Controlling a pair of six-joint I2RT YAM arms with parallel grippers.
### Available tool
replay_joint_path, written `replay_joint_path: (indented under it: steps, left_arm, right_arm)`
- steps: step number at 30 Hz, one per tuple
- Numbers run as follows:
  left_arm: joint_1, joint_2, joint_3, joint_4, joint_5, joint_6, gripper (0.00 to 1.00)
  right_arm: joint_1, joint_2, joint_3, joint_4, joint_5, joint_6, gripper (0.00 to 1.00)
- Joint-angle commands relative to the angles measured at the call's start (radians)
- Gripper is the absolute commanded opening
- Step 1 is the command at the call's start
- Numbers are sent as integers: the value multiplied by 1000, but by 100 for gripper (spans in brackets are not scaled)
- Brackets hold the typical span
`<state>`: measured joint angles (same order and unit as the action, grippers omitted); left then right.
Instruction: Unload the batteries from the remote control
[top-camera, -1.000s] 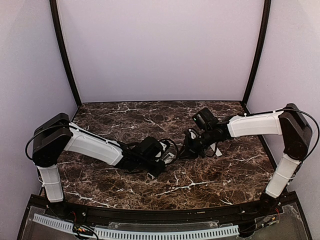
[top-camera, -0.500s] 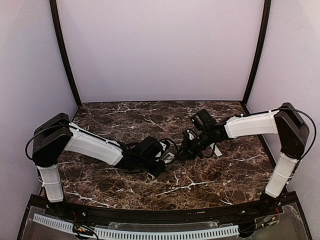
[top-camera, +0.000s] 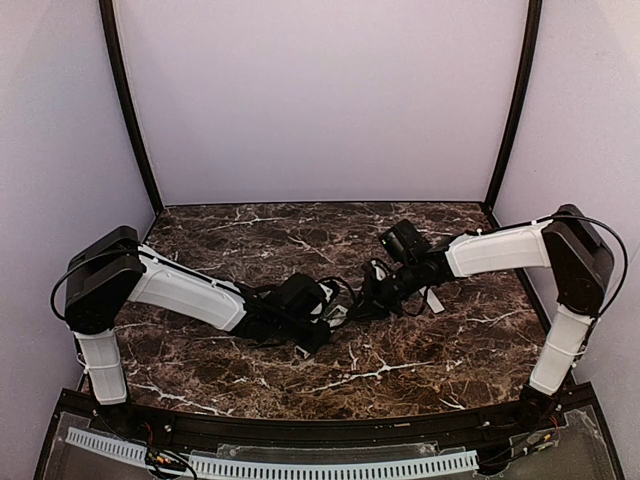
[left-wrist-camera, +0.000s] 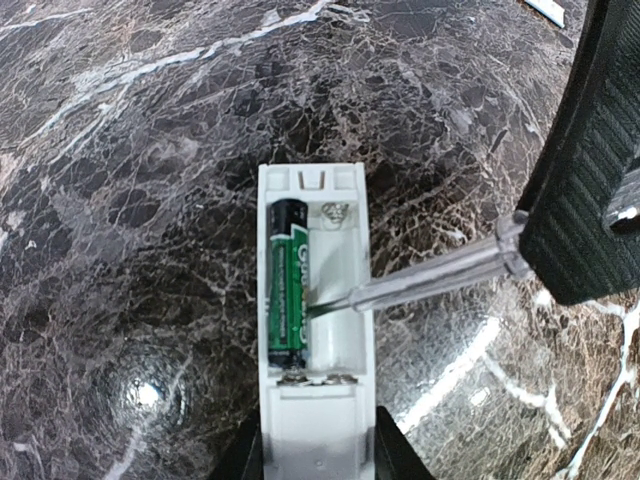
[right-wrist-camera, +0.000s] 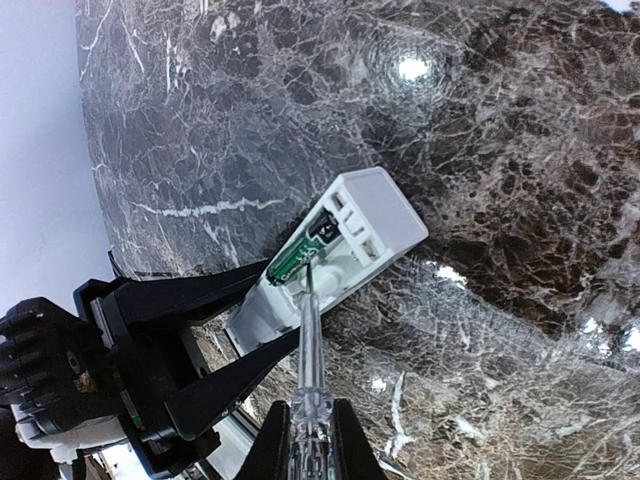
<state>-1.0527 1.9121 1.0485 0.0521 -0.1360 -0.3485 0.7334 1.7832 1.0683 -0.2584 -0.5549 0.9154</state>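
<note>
The white remote control (left-wrist-camera: 316, 410) is held at its near end by my shut left gripper (left-wrist-camera: 318, 458), back side up, with the compartment open. One green battery (left-wrist-camera: 288, 290) lies in the left bay. The right bay beside it is empty. My right gripper (right-wrist-camera: 310, 445) is shut on a clear-handled screwdriver (right-wrist-camera: 308, 350), and its tip (left-wrist-camera: 322, 308) touches the battery's side. The right wrist view shows the remote (right-wrist-camera: 375, 215), the battery (right-wrist-camera: 293, 260) and the left fingers (right-wrist-camera: 225, 385). In the top view the two grippers (top-camera: 325, 315) (top-camera: 372, 297) meet at the table's middle.
A thin pale strip (top-camera: 433, 299) lies on the dark marble table (top-camera: 420, 370) just right of the right gripper. A corner of it shows in the left wrist view (left-wrist-camera: 548, 9). Pale walls enclose the table on three sides.
The right arm has crept a little to the left, bringing the screwdriver further in at the remote. The left arm and remote have stayed still.
</note>
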Motion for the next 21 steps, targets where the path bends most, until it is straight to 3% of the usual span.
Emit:
replay_joint_path:
  steps: [1,13,21]
  left_arm:
    - [-6,30,-9,-55,24,-6,0]
    - [-7,30,-6,-55,26,3,0]
    - [-6,30,-3,-57,23,9,0]
  right_arm:
    - [12,33,18,13,15,-20,0]
    - [22,48,3,-12,95,-87,0]
    - [26,-16,1,-95,242,-130,0]
